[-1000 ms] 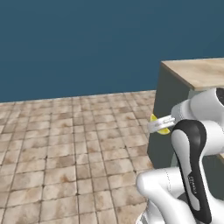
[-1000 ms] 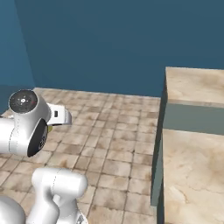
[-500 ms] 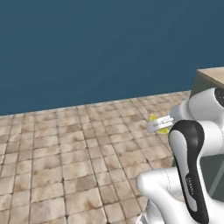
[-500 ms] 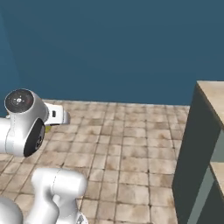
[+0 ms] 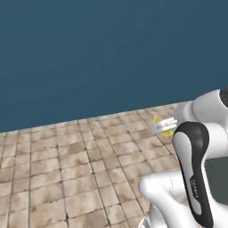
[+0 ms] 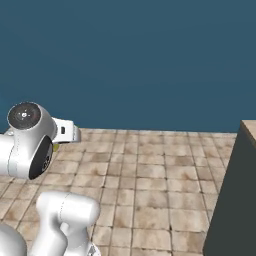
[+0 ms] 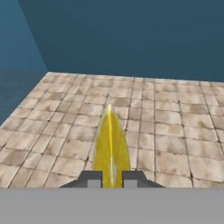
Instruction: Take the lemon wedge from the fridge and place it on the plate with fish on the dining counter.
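Fingers (image 7: 92, 178) above tiled floor (image 7: 166, 109)

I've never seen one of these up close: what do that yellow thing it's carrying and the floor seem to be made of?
The lemon wedge looks like fruit: glossy, translucent yellow flesh with a pale centre line, pinched in the gripper. The floor looks like matte stone tile: mottled beige-brown squares with dark grout lines.

The white arm (image 6: 30, 145) is rising at lower left over a brown tiled floor (image 6: 150, 170), its round dark-capped joint facing us. A sliver of yellow (image 6: 55, 147) is peeking out beside it. A dark blue wall (image 6: 140, 60) is standing behind, and a dark counter edge (image 6: 235, 200) is showing at right.
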